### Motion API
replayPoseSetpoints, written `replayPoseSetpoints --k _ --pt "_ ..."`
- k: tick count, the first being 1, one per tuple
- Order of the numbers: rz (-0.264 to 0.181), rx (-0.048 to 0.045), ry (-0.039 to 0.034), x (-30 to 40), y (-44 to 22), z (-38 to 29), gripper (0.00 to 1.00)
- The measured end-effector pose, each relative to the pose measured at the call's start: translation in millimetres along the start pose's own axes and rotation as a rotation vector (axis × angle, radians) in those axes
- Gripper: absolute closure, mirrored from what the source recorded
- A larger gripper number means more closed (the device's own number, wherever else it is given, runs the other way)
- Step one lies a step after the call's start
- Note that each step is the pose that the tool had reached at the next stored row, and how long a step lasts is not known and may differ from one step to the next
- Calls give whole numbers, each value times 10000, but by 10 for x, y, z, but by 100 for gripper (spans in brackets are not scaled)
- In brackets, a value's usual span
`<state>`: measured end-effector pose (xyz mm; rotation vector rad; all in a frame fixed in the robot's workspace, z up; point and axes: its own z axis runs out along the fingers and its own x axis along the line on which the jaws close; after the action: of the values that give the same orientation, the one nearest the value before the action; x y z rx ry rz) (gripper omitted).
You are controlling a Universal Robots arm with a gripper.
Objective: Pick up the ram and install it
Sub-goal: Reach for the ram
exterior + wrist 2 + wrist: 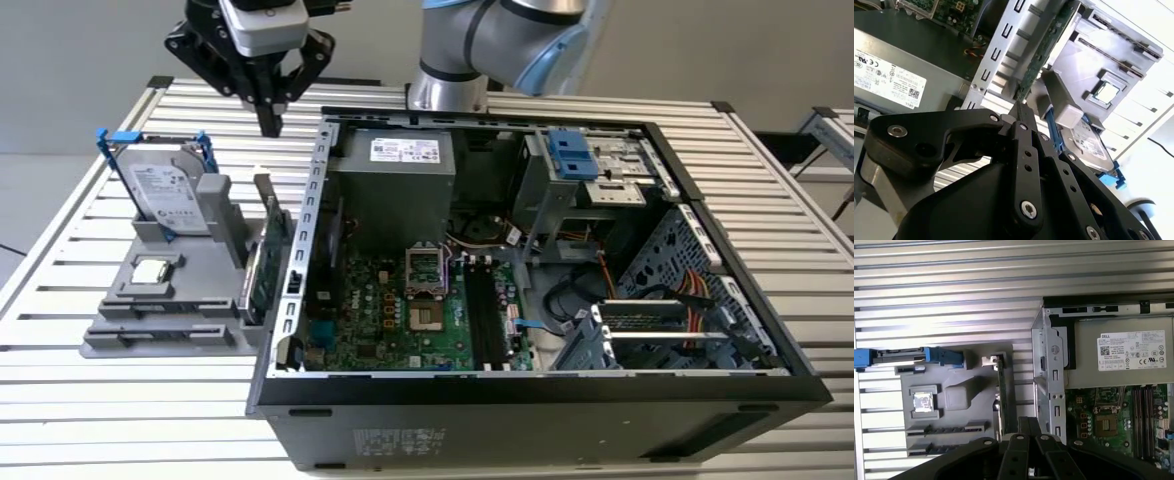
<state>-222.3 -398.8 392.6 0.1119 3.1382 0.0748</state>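
Observation:
My gripper (pixel 271 125) hangs high over the slatted table, behind the grey parts holder (pixel 120 340) and just off the open computer case's rear corner on the exterior view's left. Its black fingers (pixel 1026 424) meet at one tip with nothing between them, as the second wrist view (pixel 1021 107) also shows. The ram is out of view. The dark memory slots (pixel 483 315) run along the motherboard (pixel 387 310) beside the processor socket, and they appear in the first wrist view (pixel 1140 415) too.
The holder carries a hard drive in a blue frame (pixel 167 195), a processor chip (pixel 156 268) and a green card (pixel 274 260) standing on edge beside the case wall. The open case (pixel 534 400) holds a power supply (pixel 394 170), a drive cage and cables.

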Motion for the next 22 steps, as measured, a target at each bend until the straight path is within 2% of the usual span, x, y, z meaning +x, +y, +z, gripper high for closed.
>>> replayPoseSetpoints --k 22 --pt "0 0 0 234 -17 0 100"
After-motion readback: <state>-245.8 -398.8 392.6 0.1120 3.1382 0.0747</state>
